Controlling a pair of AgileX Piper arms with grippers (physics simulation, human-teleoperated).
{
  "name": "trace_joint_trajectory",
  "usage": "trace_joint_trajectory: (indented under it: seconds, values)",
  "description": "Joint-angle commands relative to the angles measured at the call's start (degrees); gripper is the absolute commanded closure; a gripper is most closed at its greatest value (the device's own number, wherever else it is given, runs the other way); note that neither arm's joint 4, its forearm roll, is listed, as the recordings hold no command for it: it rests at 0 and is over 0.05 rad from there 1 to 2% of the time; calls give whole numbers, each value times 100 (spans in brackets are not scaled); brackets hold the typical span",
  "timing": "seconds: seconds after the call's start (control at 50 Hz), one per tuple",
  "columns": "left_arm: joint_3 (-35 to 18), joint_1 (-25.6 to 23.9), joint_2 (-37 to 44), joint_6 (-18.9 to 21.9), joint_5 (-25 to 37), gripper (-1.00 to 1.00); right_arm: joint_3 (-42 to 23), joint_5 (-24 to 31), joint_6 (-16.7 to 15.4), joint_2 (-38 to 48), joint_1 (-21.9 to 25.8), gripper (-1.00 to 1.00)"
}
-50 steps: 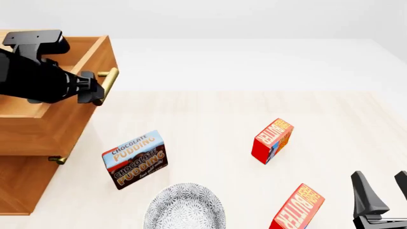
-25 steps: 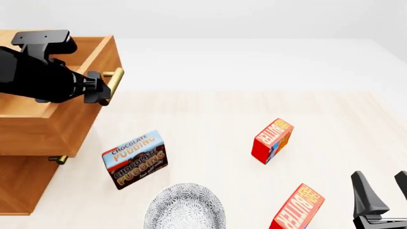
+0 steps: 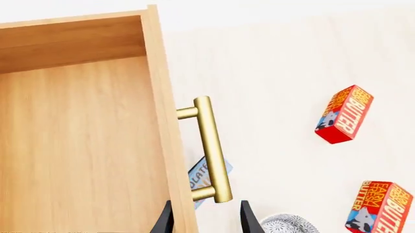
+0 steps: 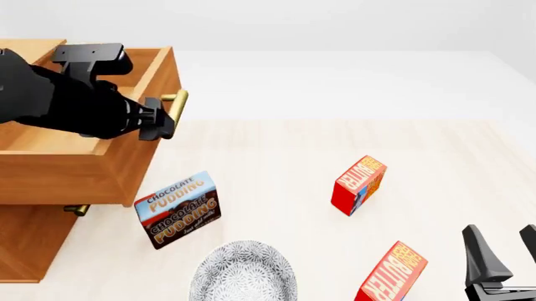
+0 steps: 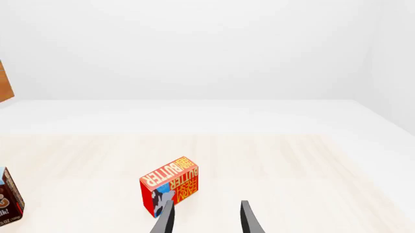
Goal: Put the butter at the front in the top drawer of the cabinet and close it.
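Front view shows my left gripper [image 4: 164, 122] clamped on the brass bar handle [image 4: 177, 108], dragging the honey-brown wooden top drawer [image 4: 100, 164] farther out of the cabinet [image 4: 25, 251]. It now gapes wide enough. The red butter carton [image 4: 393, 276] stands far right of the drawer, beside my right gripper [image 4: 503, 254], whose fingers are spread and empty.

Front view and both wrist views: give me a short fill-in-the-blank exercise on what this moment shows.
1. The left pincer sits at the brass ___ of the top drawer.
2. The top drawer stands ___, and nothing shows on the part of its floor in view.
3. The box between the cabinet and the far butter reads "Chocolate ___".
4. The right pincer has its fingers ___, with the butter just ahead of them.

Missing words: handle; open; Pudding; apart
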Motion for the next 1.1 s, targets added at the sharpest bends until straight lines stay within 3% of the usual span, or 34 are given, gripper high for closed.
trace_joint_trajectory:
  seconds: [0.02, 0.32, 0.52, 0.8, 1.1]
  values:
    - [-10, -538, 177, -41, -144, -100, 2, -5, 0, 2, 0, -100]
    - [-358, -840, 343, 14, -79, -100, 2, -5, 0, 2, 0, -100]
    - [-1293, -663, 390, 351, 639, -100, 2, -5, -1, 3, 0, -100]
    - [-2218, -587, 290, 624, 1509, -100, 2, -6, -1, 2, 0, -100]
    - [-2597, -534, -10, 867, 2004, -100, 2, -6, -1, 2, 0, -100]
